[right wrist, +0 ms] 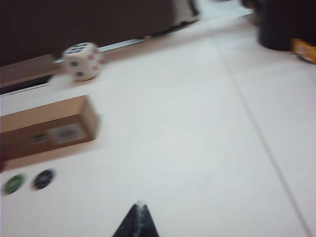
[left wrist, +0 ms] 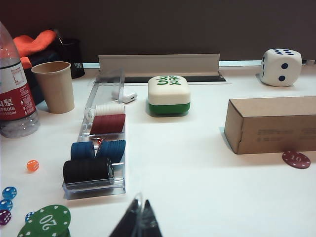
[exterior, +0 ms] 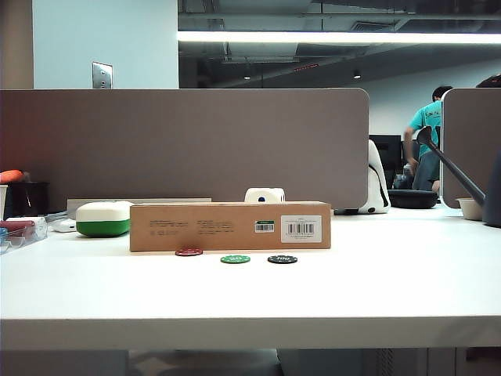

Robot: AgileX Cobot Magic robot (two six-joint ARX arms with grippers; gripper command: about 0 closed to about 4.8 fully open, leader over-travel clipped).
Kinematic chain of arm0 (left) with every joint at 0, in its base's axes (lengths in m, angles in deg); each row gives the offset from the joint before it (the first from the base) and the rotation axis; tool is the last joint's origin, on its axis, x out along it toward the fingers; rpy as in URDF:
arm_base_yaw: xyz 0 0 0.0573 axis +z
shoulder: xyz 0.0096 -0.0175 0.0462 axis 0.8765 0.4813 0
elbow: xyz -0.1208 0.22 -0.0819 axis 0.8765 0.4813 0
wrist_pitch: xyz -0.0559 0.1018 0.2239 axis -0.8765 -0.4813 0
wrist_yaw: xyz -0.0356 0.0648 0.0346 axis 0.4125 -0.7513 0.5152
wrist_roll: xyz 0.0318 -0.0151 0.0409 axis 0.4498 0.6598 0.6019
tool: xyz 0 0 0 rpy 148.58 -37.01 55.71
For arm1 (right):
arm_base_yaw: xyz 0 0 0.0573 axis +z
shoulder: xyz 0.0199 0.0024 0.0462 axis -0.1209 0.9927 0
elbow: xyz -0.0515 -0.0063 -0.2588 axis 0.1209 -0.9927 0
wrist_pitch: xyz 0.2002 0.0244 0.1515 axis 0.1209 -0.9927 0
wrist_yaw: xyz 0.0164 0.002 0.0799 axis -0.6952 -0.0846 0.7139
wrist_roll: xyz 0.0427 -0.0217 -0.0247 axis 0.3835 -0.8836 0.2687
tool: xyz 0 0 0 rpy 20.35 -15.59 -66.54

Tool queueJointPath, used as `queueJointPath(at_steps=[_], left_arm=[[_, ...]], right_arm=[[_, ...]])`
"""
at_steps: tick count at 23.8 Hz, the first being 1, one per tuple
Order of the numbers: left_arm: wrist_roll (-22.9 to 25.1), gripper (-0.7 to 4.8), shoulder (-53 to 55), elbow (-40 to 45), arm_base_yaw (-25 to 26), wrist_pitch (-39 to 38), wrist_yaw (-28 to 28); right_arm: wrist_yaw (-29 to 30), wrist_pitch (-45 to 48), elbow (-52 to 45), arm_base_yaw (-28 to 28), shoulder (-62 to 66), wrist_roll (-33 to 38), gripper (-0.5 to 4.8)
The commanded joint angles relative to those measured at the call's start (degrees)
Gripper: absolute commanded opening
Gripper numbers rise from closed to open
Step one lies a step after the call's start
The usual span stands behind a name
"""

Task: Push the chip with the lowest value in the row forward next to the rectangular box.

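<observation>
Red chip (exterior: pixel 189 251) lies on the surface just before the box (exterior: pixel 230 226), leftmost; green chip (exterior: pixel 235 258) and black chip (exterior: pixel 282 258) sit slightly nearer. Left tool (left wrist: pixel 138 222) clenched, empty, well short of the chips. Right tool (right wrist: pixel 138 223) likewise clenched, empty. If pushing further: low, slow, straight.

Exterior camera sits low at surface level, facing the rectangular box (exterior: pixel 230 226) side-on — both wrist cameras look down from above, sharing that box and the dice (left wrist: pixel 280 66).
</observation>
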Motion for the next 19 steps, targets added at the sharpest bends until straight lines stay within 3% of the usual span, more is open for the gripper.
queueJointPath(at_steps=[1, 6, 7, 11, 15, 19], left_arm=[[-0.22, -0.05, -0.02, -0.26, -0.09, 0.68, 0.02], [-0.22, -0.05, -0.02, -0.26, -0.09, 0.66, 0.02], [-0.22, -0.05, -0.02, -0.26, -0.09, 0.66, 0.02], [-0.22, -0.05, -0.02, -0.26, -0.09, 0.66, 0.0], [-0.22, -0.05, 0.0, -0.24, -0.09, 0.66, 0.02], [-0.2, -0.05, -0.02, -0.26, -0.09, 0.33, 0.0]], right_arm=[[0.77, 7.26, -4.96, -7.8, -0.02, 1.95, -0.06], [3.72, 10.43, -10.32, -15.41, -0.07, 1.62, -0.06], [4.04, 12.35, -12.13, -16.57, -0.61, -1.05, -0.06], [6.73, 14.73, -16.68, -16.79, -5.68, -9.75, -0.06], [6.8, 18.12, -18.45, -16.96, -5.53, -10.32, -0.06], [10.43, 25.79, -20.87, -16.76, -5.53, -14.73, -0.06]])
